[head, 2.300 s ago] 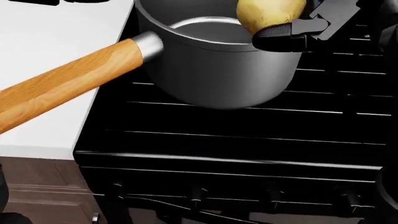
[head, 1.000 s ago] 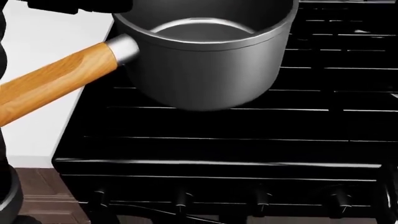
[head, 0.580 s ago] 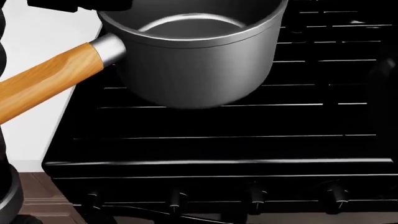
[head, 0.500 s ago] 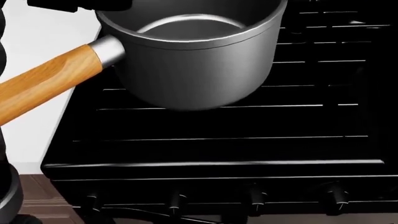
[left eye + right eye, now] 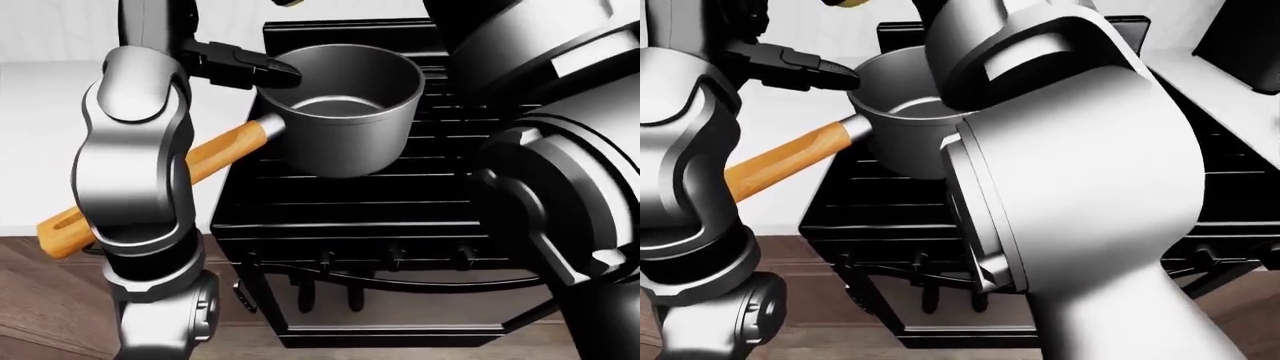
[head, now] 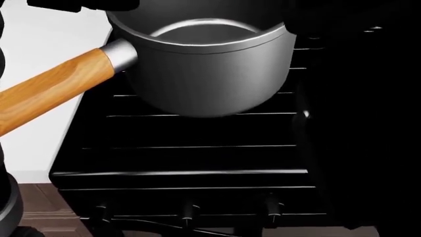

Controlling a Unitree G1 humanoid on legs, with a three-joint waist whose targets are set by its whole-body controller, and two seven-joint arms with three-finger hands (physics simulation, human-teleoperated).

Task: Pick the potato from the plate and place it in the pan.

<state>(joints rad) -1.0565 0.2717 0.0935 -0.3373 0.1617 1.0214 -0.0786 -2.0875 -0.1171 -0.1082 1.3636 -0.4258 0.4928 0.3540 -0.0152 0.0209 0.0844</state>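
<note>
A grey pan [image 5: 345, 112] with a wooden handle [image 5: 160, 184] stands on the black stove [image 5: 400, 206]. Its shiny bottom [image 6: 197, 30] shows and nothing lies in it. My left hand [image 5: 250, 69] reaches in from the left with its black fingers straight and open, their tips close to the pan's left rim, holding nothing. A yellow sliver, probably the potato [image 5: 287, 2], is cut by the top edge above that rim. My right arm [image 5: 560, 150] fills the right side and rises out of the top; its hand is hidden. No plate shows.
A white counter [image 5: 40, 112] lies left of the stove, and the pan's handle juts out over it. Stove knobs [image 5: 392, 259] line the lower edge above a wood floor [image 5: 40, 300]. My left arm [image 5: 140, 172] blocks much of the left-eye view.
The potato and right hand, above the pan 2.3 s ago, have left the head view. The camera shifted a little. A dark shape, my right arm, now covers the head view's right side.
</note>
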